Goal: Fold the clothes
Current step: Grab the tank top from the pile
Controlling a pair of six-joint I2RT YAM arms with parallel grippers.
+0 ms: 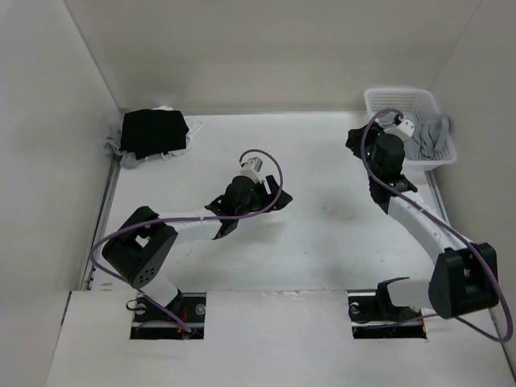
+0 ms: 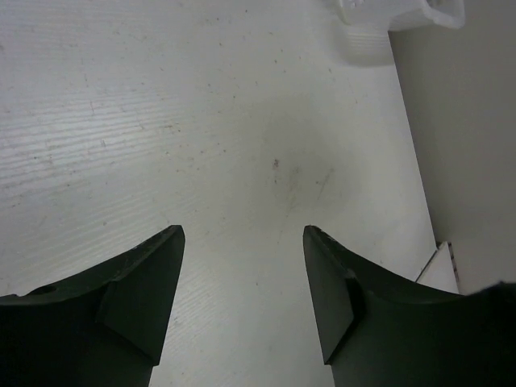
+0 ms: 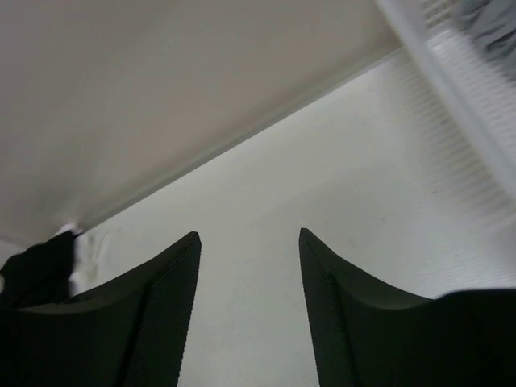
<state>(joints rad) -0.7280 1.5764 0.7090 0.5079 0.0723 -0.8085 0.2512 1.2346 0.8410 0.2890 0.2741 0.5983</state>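
Note:
The clothes, a heather-grey knit garment (image 1: pixel 431 135), lie bunched inside the white basket (image 1: pixel 401 97) at the back right corner; a bit of the grey cloth (image 3: pixel 488 16) shows in the right wrist view. My right gripper (image 1: pixel 357 143) hovers just left of the basket, open, with only bare table between its fingers (image 3: pixel 248 234). My left gripper (image 1: pixel 262 211) is over the middle of the table, far from the garment. It is open too and holds nothing (image 2: pixel 243 232).
A black garment pile (image 1: pixel 153 133) with white and grey edges sits at the back left corner, also seen far off as a dark pile (image 3: pixel 36 266). White walls close in the table on three sides. The basket's corner (image 2: pixel 403 12) shows ahead of the left gripper.

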